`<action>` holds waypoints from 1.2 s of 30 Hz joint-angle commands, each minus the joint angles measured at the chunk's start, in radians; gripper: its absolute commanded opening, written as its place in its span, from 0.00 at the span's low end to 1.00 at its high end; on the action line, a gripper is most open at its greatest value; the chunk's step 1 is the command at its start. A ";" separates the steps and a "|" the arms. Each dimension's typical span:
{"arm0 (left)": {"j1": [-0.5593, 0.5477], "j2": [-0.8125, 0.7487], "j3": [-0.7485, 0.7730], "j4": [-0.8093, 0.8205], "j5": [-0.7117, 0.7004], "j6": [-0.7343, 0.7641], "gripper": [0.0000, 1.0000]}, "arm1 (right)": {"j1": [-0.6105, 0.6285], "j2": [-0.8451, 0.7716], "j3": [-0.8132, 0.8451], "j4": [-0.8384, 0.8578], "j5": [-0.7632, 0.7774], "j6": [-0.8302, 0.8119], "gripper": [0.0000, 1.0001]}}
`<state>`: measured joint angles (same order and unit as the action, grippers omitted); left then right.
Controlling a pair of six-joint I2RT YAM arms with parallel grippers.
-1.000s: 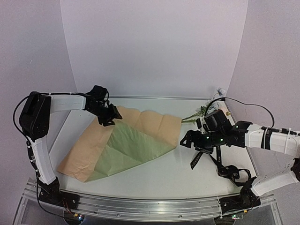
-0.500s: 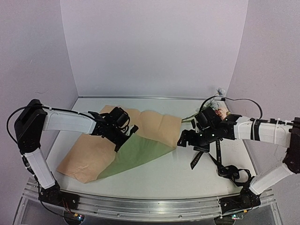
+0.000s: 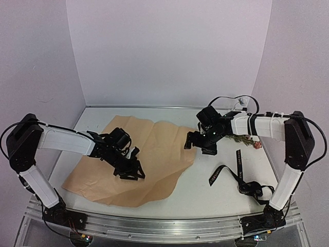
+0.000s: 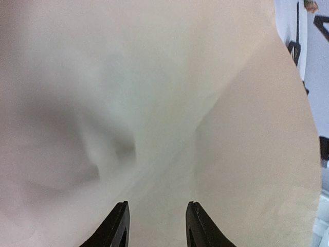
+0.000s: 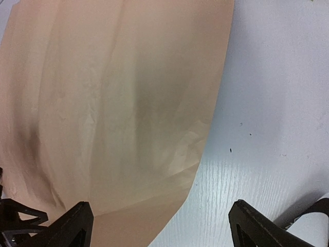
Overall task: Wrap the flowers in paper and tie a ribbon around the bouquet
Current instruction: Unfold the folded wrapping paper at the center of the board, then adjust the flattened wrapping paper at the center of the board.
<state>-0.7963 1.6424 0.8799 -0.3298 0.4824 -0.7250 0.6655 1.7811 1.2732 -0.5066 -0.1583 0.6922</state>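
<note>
Top external, paper (image 3: 159,141) flat (tan side up), left hand (image 3: 132,174) part-open, right hand (image 3: 200,148) wide-open

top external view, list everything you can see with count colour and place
large thin paper sheet: one, tan kraft side up, spread left of centre on the table
small bunch of thin-stemmed flowers: one, green stems and a rust-brown bloom, far right, partly hidden behind the right arm
long narrow ribbon: one, black with pale lettering, loose on the table nearer than the flowers
flat table: one, white
left gripper: one, black, low over the paper, jaws apart
right gripper: one, black, jaws wide open over the paper's right edge
</note>
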 commanded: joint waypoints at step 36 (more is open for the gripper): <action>0.467 0.159 0.109 -0.087 -0.506 -0.152 0.45 | 0.192 -0.067 -0.401 0.444 0.089 0.329 0.67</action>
<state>-0.3692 1.7202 0.9301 -0.3909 0.0020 -0.9407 0.7946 1.7440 0.8936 -0.0967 -0.1398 0.9746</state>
